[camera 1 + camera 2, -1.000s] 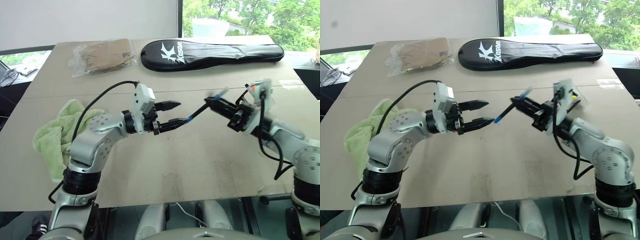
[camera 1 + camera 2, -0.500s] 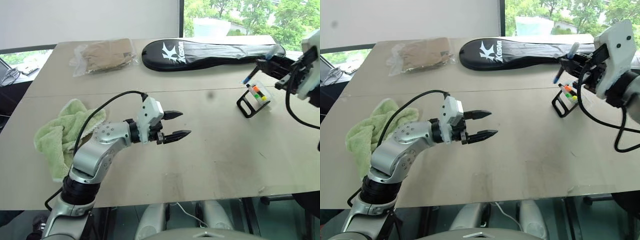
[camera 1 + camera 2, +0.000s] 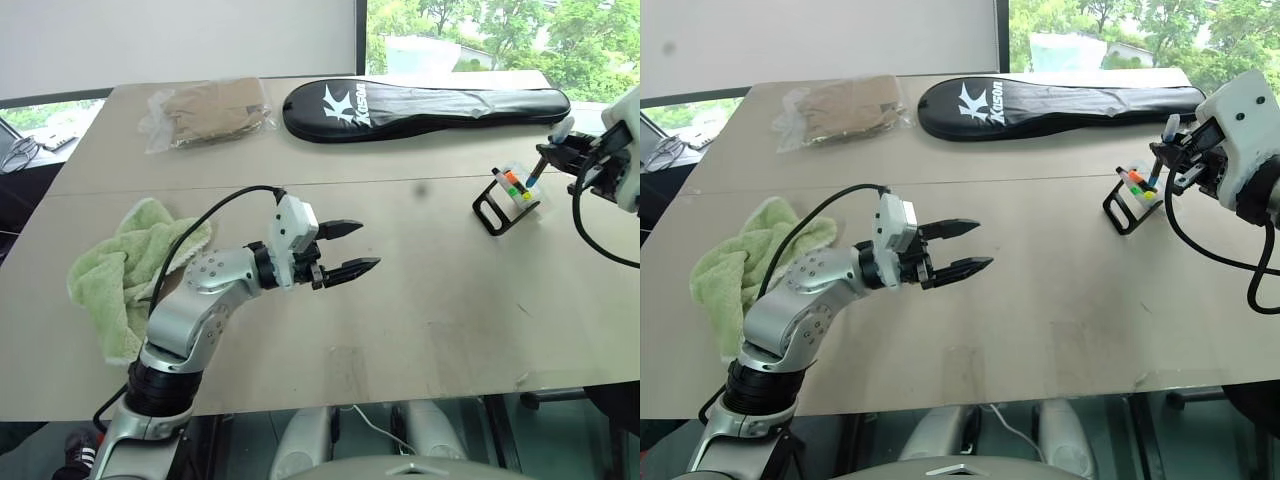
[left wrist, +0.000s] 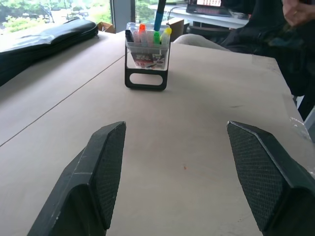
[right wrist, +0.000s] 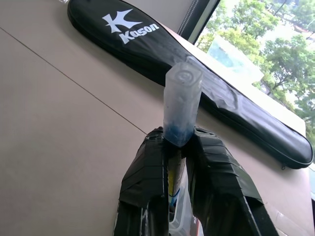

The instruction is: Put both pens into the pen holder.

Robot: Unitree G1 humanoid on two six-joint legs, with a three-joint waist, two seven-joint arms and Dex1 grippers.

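Note:
The pen holder point(image 3: 509, 194), a small clear box on a black frame with green, yellow and orange bits, stands at the table's right. My right gripper point(image 3: 553, 150) is shut on a dark pen point(image 5: 181, 104) with a clear tip. The pen stands nearly upright over the holder, and in the left wrist view its blue lower end point(image 4: 159, 14) dips among the bits. I cannot single out the other pen among them. My left gripper point(image 3: 347, 250) hangs open and empty over the table's middle, pointing at the pen holder point(image 4: 146, 59).
A long black racket bag point(image 3: 425, 102) lies across the back of the table. A clear bag of brown material point(image 3: 208, 110) sits at the back left. A green towel point(image 3: 125, 270) lies by my left arm near the left edge.
My right gripper carried the pen from the table's middle out to the right, then lowered it and stood it upright over the holder. The left gripper drew back slightly and stayed open.

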